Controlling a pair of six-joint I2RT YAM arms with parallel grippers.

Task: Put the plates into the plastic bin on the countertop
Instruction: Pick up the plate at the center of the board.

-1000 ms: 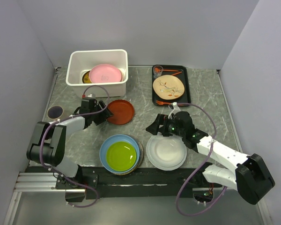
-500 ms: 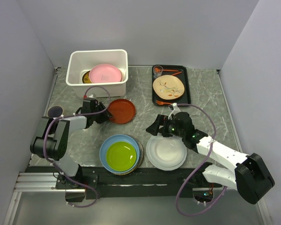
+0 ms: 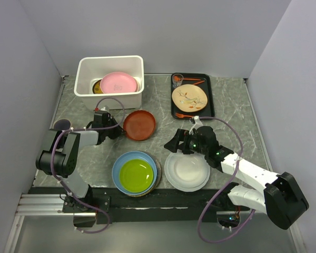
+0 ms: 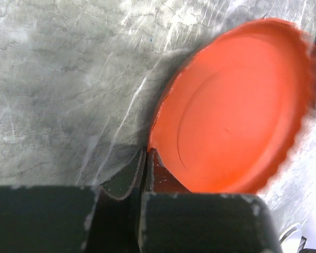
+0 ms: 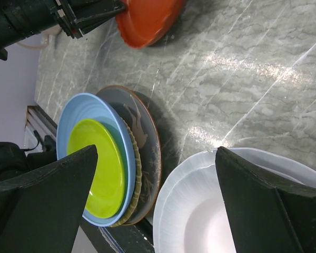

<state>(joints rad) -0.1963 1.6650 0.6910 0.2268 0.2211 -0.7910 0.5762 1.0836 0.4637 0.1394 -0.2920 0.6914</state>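
Observation:
The red-brown plate (image 3: 139,125) (image 4: 237,110) lies on the countertop (image 3: 231,132) in front of the plastic bin (image 3: 109,59), which holds a pink plate (image 3: 118,82). My left gripper (image 3: 117,128) (image 4: 146,150) is shut at that plate's left rim; the rim touches the fingertips and nothing shows between the pads. A lime green plate (image 3: 136,175) (image 5: 97,168) sits on a blue plate (image 3: 118,168) atop a dark deer plate (image 5: 142,132). My right gripper (image 3: 174,143) (image 5: 157,149) hangs open over the left rim of the white plate (image 3: 187,171) (image 5: 210,211).
A black tray (image 3: 209,95) at the back right carries a peach flower-painted plate (image 3: 189,96) and orange cutlery. A mug stands by the left wall. Walls close in the countertop on three sides.
My left gripper has gone from open to shut at the red-brown plate's rim, and the plate has slid a little to the right. The right arm has hardly moved.

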